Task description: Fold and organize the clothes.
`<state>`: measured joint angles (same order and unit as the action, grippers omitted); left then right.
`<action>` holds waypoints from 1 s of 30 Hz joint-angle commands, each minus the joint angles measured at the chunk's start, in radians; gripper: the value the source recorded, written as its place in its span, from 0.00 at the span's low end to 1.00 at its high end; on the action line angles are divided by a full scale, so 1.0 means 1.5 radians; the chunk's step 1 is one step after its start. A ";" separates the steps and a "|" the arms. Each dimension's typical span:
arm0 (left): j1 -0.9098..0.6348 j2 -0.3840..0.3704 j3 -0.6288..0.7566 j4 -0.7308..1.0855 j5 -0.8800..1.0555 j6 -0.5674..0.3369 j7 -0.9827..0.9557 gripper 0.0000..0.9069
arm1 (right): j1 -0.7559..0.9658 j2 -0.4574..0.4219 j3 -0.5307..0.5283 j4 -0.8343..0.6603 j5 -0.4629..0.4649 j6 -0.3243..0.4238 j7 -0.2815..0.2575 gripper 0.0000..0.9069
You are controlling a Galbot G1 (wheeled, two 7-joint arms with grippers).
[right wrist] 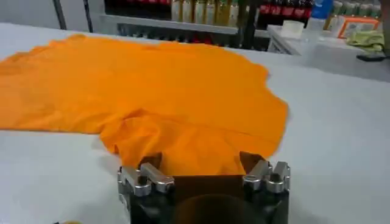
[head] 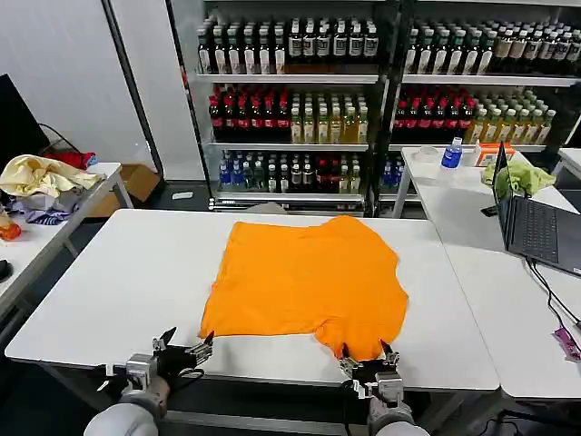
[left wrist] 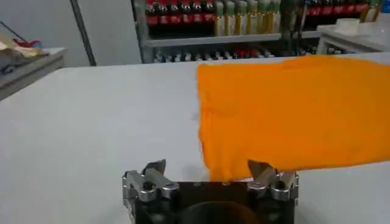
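Surroundings: drink shelves [head: 290,100] stand behind the counter [head: 127,282], stocked with rows of bottles. A second counter [head: 495,291] adjoins on the robot's right and carries an open laptop [head: 536,227], a lime green cloth [head: 519,175] and a blue-capped bottle [head: 452,153]. A side counter [head: 45,236] on the robot's left holds a heap of pale yellow and grey garments [head: 41,186].
Obstructions: the counter surface around the T-shirt is bare white; nothing lies between either gripper and the cloth.
Containers: the shelves hold dark, red, yellow-green and blue bottles, sorted by tier.
T-shirt [head: 304,277]: bright orange, spread mostly flat at the counter's centre; the near right corner is bunched into folds and reaches toward the front edge.
Left gripper [head: 182,350]: at the front edge, just off the T-shirt's near left corner; fingers spread apart, holding nothing.
Right gripper [head: 368,363]: at the front edge, fingers spread, with the bunched near right corner lying between them; not closed on it.
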<state>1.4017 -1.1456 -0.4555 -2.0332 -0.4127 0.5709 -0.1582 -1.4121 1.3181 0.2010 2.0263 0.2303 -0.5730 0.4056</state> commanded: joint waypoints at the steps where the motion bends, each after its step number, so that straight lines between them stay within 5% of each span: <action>1: -0.053 -0.002 0.042 0.057 -0.006 0.005 -0.002 1.00 | 0.000 0.003 -0.004 -0.008 0.004 -0.005 0.001 1.00; 4: -0.049 -0.003 0.049 0.065 0.000 0.006 -0.006 0.60 | -0.002 0.002 -0.003 -0.007 0.004 -0.005 0.002 1.00; 5: -0.046 -0.003 0.051 0.067 0.004 0.006 -0.005 0.20 | -0.003 0.002 -0.002 -0.006 0.004 -0.005 0.002 1.00; 6: -0.043 -0.002 0.052 0.067 0.007 0.006 -0.005 0.09 | -0.005 0.002 -0.002 -0.004 0.003 -0.005 0.002 1.00; 8: -0.038 -0.001 0.054 0.069 0.011 0.007 -0.003 0.03 | -0.007 0.001 -0.002 -0.002 0.003 -0.005 0.002 0.97; 9: -0.038 -0.001 0.056 0.070 0.014 0.007 -0.003 0.02 | -0.008 0.001 -0.002 -0.001 0.002 -0.005 0.002 0.61; 11: -0.039 0.000 0.058 0.074 0.016 0.006 -0.003 0.02 | -0.010 0.001 -0.001 0.000 0.002 -0.005 0.002 0.12; 13: -0.042 0.000 0.059 0.076 0.016 0.006 -0.003 0.01 | -0.011 0.000 -0.002 0.001 0.002 -0.005 0.002 0.00; 30: -0.033 0.000 0.055 0.063 -0.001 0.005 0.013 0.01 | -0.023 -0.001 -0.001 0.008 0.009 -0.004 0.006 0.00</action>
<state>1.3502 -1.1426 -0.3754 -1.9435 -0.4034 0.5753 -0.1445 -1.4476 1.3154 0.2010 2.0404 0.2432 -0.5774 0.4129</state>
